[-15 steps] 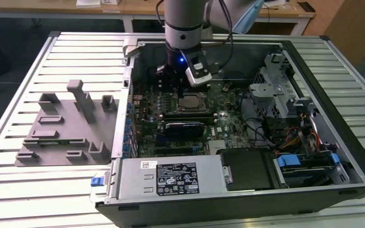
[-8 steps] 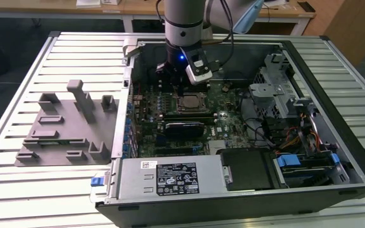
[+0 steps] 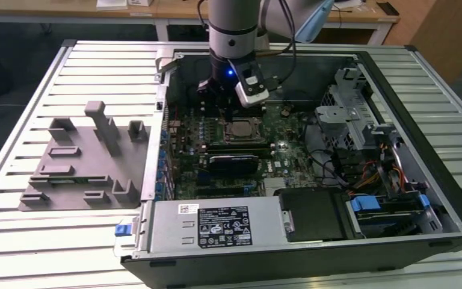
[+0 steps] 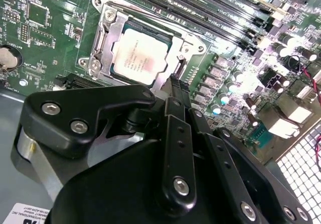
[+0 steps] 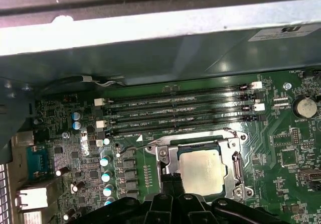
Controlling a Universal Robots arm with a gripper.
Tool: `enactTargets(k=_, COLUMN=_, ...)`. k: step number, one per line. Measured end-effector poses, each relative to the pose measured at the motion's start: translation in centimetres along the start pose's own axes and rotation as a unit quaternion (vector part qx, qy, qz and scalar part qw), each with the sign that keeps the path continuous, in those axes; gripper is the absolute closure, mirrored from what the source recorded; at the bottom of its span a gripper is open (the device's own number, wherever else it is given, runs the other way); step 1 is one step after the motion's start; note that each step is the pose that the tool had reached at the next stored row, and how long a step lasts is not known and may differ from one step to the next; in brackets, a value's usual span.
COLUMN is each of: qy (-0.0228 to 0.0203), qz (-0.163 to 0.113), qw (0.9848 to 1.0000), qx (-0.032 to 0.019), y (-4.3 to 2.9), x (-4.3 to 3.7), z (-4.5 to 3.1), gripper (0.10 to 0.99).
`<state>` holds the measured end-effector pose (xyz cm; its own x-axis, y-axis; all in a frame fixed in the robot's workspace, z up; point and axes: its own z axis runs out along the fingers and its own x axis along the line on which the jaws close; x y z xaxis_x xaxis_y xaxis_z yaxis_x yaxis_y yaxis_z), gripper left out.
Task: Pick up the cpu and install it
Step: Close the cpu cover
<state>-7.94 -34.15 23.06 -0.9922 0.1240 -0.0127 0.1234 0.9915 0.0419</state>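
Observation:
The cpu (image 3: 242, 129), a pale silver square, lies flat inside the metal socket frame (image 4: 103, 38) on the green motherboard (image 3: 283, 153) of the open computer case. It also appears in both wrist views, as the cpu (image 4: 142, 57) and the cpu (image 5: 202, 170). My gripper (image 3: 228, 119) hangs just above the board at the socket's edge, on the exterior view's left of the chip. In the first wrist view the gripper (image 5: 170, 184) has its two black fingers pressed together with nothing between them. The fingertips (image 4: 175, 82) stand beside the socket, off the chip.
Empty memory slots (image 5: 180, 111) run beside the socket, with the case wall (image 5: 150, 48) behind them. A power supply (image 3: 215, 226) and a drive cage (image 3: 351, 120) crowd the case. A grey fixture block (image 3: 79, 162) sits on the slatted table at the exterior view's left.

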Motion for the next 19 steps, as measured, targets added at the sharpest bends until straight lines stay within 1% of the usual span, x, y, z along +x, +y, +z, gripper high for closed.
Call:
enactTargets(k=7, qy=0.0, qz=0.0, qw=1.0, qx=-0.0001, y=0.09, x=-0.67, z=0.02, gripper=0.98)
enactTargets(k=10, qy=0.0, qz=0.0, qw=1.0, qx=-0.0001, y=0.16, x=-1.21, z=0.03, gripper=0.98)
enactTargets(k=17, qy=0.0, qz=0.0, qw=1.0, qx=-0.0001, y=0.35, x=-2.81, z=0.06, gripper=0.98)
enactTargets(k=19, qy=-0.0001, qz=0.0, qw=1.0, qx=-0.0001, y=0.37, x=-3.0, z=0.06, gripper=0.98)
